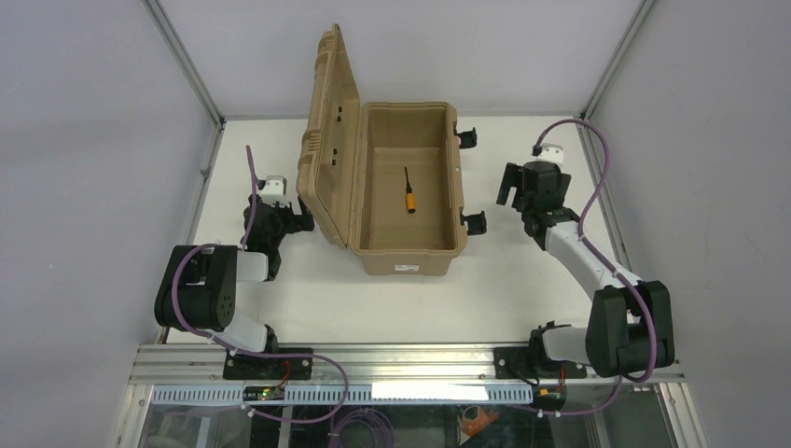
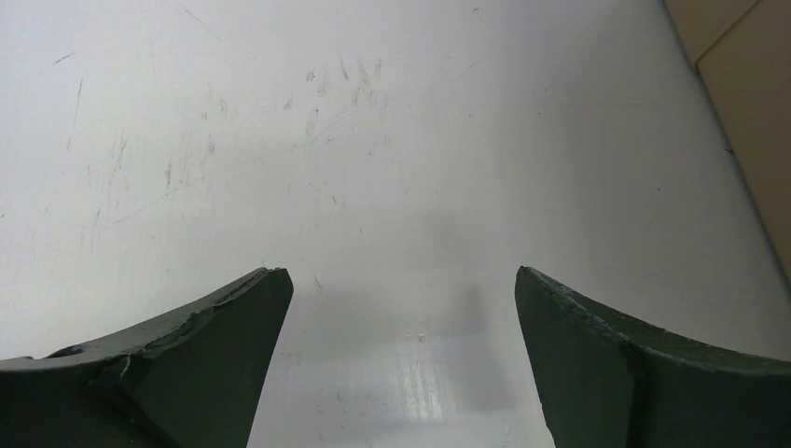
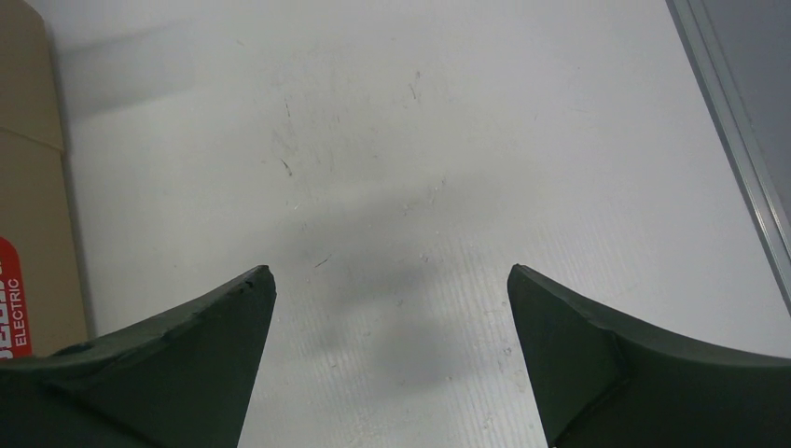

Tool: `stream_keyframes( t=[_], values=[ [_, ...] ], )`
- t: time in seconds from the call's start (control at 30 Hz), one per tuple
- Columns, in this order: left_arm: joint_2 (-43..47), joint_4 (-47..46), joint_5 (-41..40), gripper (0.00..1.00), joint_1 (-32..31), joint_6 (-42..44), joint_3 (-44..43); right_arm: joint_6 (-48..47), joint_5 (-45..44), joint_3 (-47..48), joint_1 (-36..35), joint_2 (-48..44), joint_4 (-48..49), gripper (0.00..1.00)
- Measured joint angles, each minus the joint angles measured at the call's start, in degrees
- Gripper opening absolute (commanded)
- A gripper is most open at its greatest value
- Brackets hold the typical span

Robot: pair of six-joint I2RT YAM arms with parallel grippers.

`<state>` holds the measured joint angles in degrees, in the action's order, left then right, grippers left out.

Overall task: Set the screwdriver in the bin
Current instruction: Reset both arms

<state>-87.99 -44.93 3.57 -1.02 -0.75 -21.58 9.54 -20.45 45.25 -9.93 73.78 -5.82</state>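
The screwdriver (image 1: 409,193), orange handle and thin black shaft, lies on the floor inside the tan bin (image 1: 407,247), whose ribbed lid (image 1: 328,140) stands open on the left. My left gripper (image 1: 300,216) is open and empty over bare table, left of the bin; in the left wrist view (image 2: 401,280) only a tan edge of the bin (image 2: 746,93) shows at the right. My right gripper (image 1: 511,189) is open and empty, right of the bin; in the right wrist view (image 3: 392,275) the bin's wall (image 3: 33,177) shows at the left.
Black latches (image 1: 474,223) stick out from the bin's right side. A metal frame rail (image 3: 728,140) runs along the table's right edge. Grey walls enclose the table on three sides.
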Motion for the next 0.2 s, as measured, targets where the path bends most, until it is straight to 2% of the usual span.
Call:
stream_keyframes(
  t=[0.2],
  values=[
    [0.0,0.0,0.0,0.99,0.0,0.0,0.0,0.0,0.1,-0.4,0.0,0.0,2.6,0.99]
  ],
)
